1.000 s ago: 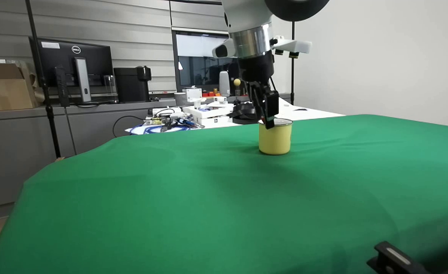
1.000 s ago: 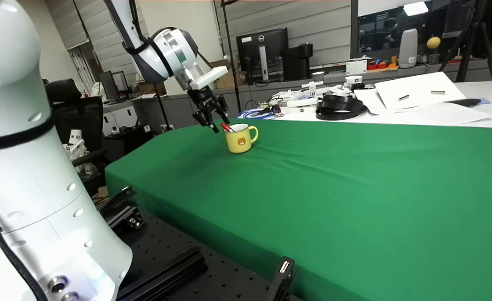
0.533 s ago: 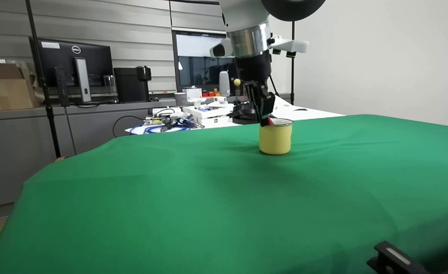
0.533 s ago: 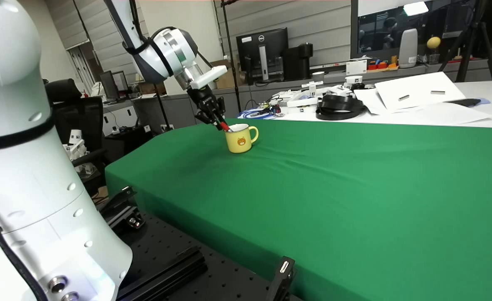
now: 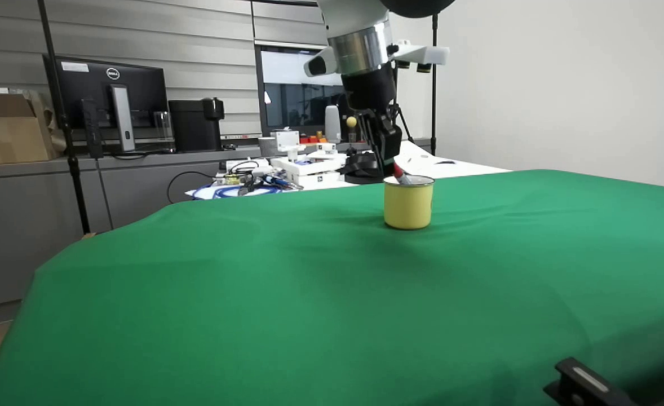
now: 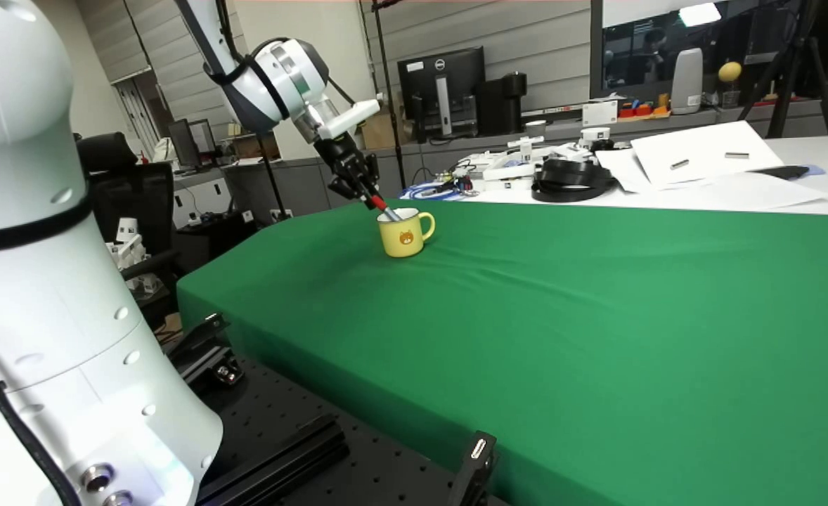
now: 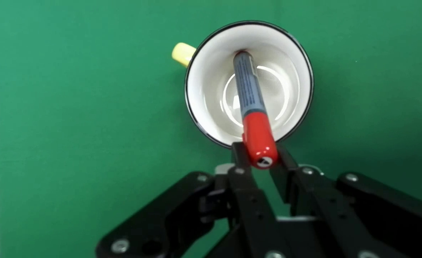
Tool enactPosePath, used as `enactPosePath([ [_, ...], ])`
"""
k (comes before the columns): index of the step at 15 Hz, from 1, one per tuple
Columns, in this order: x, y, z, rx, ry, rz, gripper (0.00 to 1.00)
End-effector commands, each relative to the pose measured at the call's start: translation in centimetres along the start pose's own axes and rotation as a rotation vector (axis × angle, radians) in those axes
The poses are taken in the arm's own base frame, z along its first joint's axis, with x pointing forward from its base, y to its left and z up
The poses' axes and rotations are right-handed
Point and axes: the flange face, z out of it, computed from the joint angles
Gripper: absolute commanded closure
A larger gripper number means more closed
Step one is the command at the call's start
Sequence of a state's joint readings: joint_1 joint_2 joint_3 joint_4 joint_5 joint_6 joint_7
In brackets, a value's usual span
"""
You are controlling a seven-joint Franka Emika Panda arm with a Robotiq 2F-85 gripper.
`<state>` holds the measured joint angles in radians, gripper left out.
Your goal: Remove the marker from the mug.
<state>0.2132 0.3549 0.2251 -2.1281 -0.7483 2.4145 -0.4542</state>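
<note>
The marker (image 7: 250, 86), with a red cap and a grey body, slants out of the mug. In the wrist view my gripper (image 7: 260, 151) is shut on the red cap, with a dark finger pressed against each side. The body's far end is still inside the mug (image 7: 211, 118), near its inner wall. The yellow mug (image 6: 401, 237) stands upright, its handle and bear picture showing in an exterior view. From another angle, the gripper (image 5: 390, 168) is just above the rim of the mug (image 5: 407, 206), and the red cap is partly hidden by the fingers.
A green cloth (image 5: 287, 293) covers the table under the mug. Behind it is a white table with papers (image 6: 702, 158), a black coiled strap (image 6: 573, 180) and white parts. Black clamps (image 6: 476, 464) sit at the table's near edge.
The fingers have come together on the marker's red cap. Since then the gripper has risen slightly, drawing the marker up so more of it shows above the rim. The mug stays put.
</note>
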Motion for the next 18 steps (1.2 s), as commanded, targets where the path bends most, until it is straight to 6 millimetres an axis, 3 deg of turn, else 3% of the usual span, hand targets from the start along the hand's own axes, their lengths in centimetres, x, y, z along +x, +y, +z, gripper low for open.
enactPosePath([
  [1,-0.4,1.2,-3.1,-0.032,-0.025,0.043,0.94],
  [6,-0.9,1.6,-7.4,-0.066,-0.038,0.067,0.94],
  [10,-2.3,1.3,-9.1,-0.083,-0.090,0.075,0.94],
  [14,-4.0,0.1,-7.9,-0.069,-0.161,0.069,0.94],
  [18,-5.5,-2.1,-4.3,-0.029,-0.195,0.052,0.94],
])
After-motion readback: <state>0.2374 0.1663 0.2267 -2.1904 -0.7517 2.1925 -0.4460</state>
